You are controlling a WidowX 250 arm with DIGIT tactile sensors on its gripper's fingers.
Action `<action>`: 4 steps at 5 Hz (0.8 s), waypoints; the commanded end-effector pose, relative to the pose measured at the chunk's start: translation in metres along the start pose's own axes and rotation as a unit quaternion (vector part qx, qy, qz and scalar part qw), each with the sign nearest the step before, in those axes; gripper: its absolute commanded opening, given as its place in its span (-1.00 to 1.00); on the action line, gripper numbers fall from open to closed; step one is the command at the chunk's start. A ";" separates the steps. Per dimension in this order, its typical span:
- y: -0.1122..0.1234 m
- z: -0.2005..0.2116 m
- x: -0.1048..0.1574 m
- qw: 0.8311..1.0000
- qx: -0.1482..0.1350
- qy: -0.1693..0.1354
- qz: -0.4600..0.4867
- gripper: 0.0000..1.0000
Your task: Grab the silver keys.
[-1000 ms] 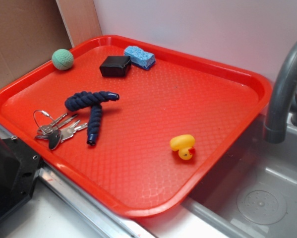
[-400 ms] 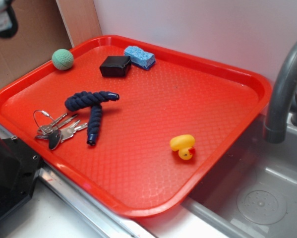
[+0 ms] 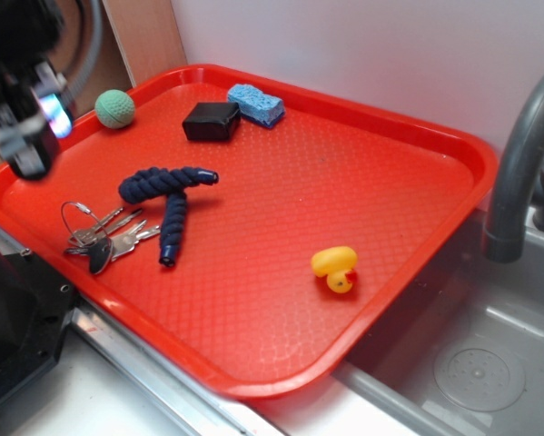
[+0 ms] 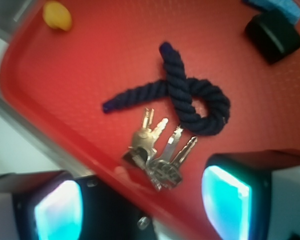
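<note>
The silver keys [image 3: 103, 236] lie on wire rings at the near-left corner of the red tray [image 3: 380, 173], just left of the navy rope [image 3: 167, 204]. My gripper [image 3: 26, 123] hangs open and empty above the tray's left edge, up and left of the keys. In the wrist view the keys [image 4: 157, 152] lie between and a little ahead of my two glowing pads [image 4: 225, 192], with the navy rope [image 4: 182, 97] beyond them. The gripper [image 4: 142, 207] touches nothing.
A yellow rubber duck [image 3: 335, 268], a black block [image 3: 210, 120], a blue sponge [image 3: 256, 104] and a green ball [image 3: 114, 108] also lie on the tray. A grey faucet [image 3: 521, 163] and sink [image 3: 471, 363] are at right. A black box [image 3: 13, 318] stands at near left.
My gripper has come down into the exterior view from the top left and now hangs over the tray's left edge. The keys and other objects have not moved.
</note>
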State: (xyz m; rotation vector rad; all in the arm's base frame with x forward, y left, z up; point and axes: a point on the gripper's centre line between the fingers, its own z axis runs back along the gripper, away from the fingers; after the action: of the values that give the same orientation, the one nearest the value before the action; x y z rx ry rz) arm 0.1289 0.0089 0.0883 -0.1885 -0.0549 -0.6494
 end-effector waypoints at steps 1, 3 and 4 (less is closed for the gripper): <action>0.012 -0.034 -0.004 0.999 0.024 0.022 -0.024 1.00; 0.009 -0.047 -0.008 0.995 0.034 0.090 -0.020 -1.00; 0.009 -0.050 -0.007 0.994 0.038 0.101 -0.020 -1.00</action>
State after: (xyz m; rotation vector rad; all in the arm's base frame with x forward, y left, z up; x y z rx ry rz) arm 0.1245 0.0105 0.0359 -0.0570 0.1202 -0.6929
